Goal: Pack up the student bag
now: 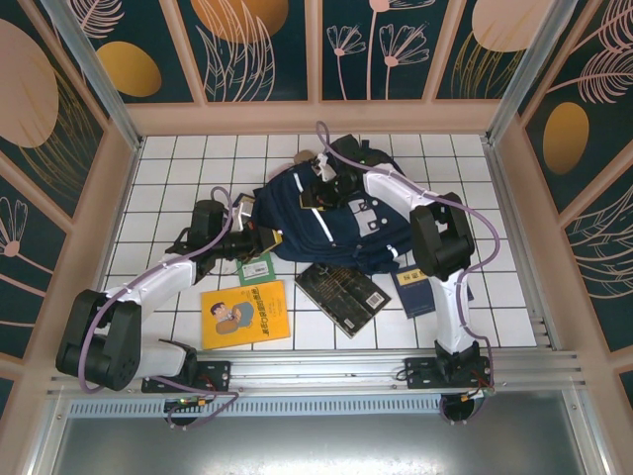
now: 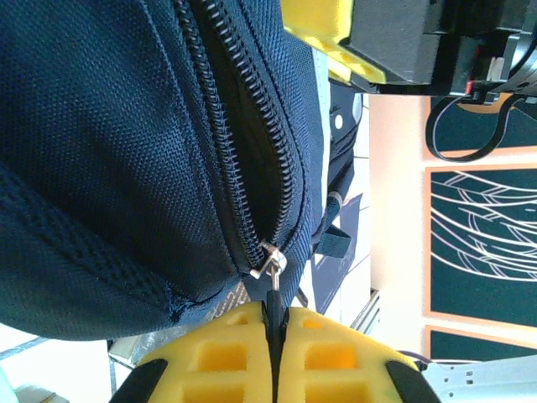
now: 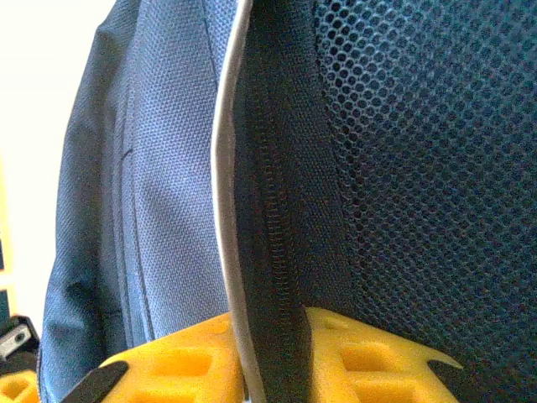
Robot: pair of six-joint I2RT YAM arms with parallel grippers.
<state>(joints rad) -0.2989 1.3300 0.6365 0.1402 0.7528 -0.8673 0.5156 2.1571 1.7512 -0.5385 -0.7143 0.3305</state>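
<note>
Pinching zipper pull (image 2: 270,265) with left gripper (image 2: 275,340), clamping student bag (image 1: 297,220) edge with right gripper (image 3: 273,353); packing barely begun, leaving yellow book (image 1: 245,314), dark book (image 1: 343,291) outside, near side.

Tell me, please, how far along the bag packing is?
Nothing looks packed yet. In hand: the left gripper pinches the student bag's zipper pull while the right gripper clamps its edge. Remaining: the yellow book, dark book and blue book lie on the table.

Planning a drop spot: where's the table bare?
Bare: far-left tiles between student bag and left wall; far-right corner by the bag. Crowded: in front of the bag, where yellow book, black book and blue book lie.
</note>
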